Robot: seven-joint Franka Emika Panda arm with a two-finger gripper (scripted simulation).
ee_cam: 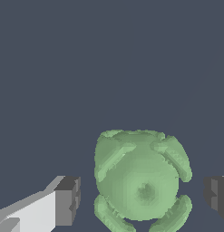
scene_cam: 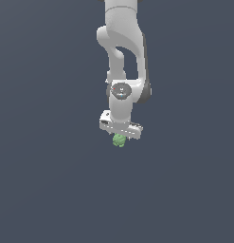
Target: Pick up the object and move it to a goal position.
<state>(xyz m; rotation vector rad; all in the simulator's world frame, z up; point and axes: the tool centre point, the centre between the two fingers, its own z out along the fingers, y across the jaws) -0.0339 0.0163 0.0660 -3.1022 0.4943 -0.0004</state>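
The object (scene_cam: 119, 140) is a small, lumpy, light-green blob showing just under the white hand of the arm, near the middle of the exterior view. In the wrist view the object (ee_cam: 140, 181) fills the space between the two fingers. My gripper (ee_cam: 141, 199) is open, with one dark pad (ee_cam: 68, 201) on one side of the blob and the other pad (ee_cam: 216, 195) on the opposite side. A narrow gap shows between each pad and the green surface. From outside, my gripper (scene_cam: 120, 135) hangs straight down over the blob and its fingertips are hard to make out.
A flat, dark blue-grey floor (scene_cam: 52, 190) spreads all around. The white arm (scene_cam: 122, 52) rises from the hand toward the top of the exterior view. Nothing else shows.
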